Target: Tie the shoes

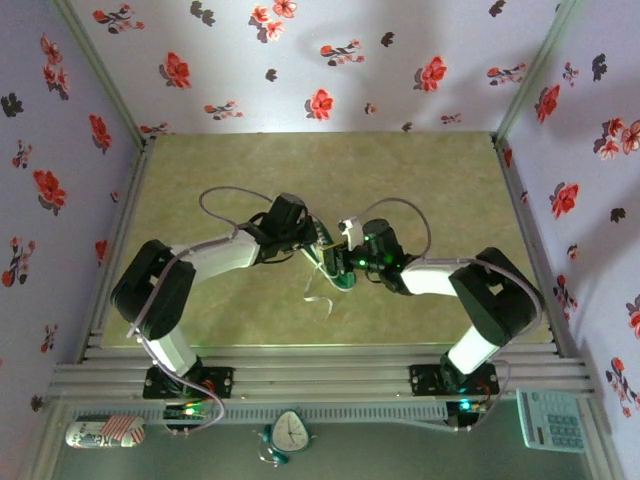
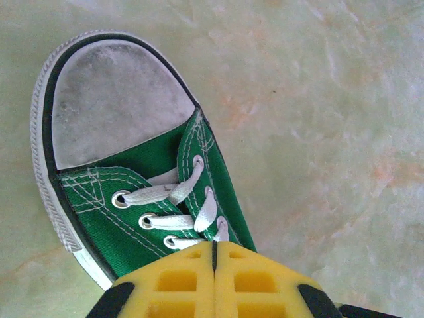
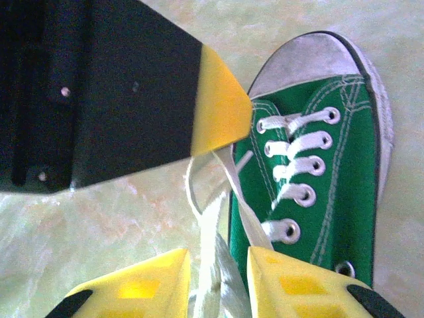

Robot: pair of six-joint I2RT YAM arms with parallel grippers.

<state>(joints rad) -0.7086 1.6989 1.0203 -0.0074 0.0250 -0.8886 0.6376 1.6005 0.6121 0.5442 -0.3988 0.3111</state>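
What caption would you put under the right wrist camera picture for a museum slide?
Right gripper, fingers apart, straddling the loose white laces beside a green sneaker on a pale table.

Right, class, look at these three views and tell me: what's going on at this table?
Two robot arms meet over a small green sneaker in the middle of the table. The left gripper is shut right at the eyelets; whether it pinches a lace is unclear. The right gripper is open, with loose white laces running between its fingers. The laces are not yet tied.
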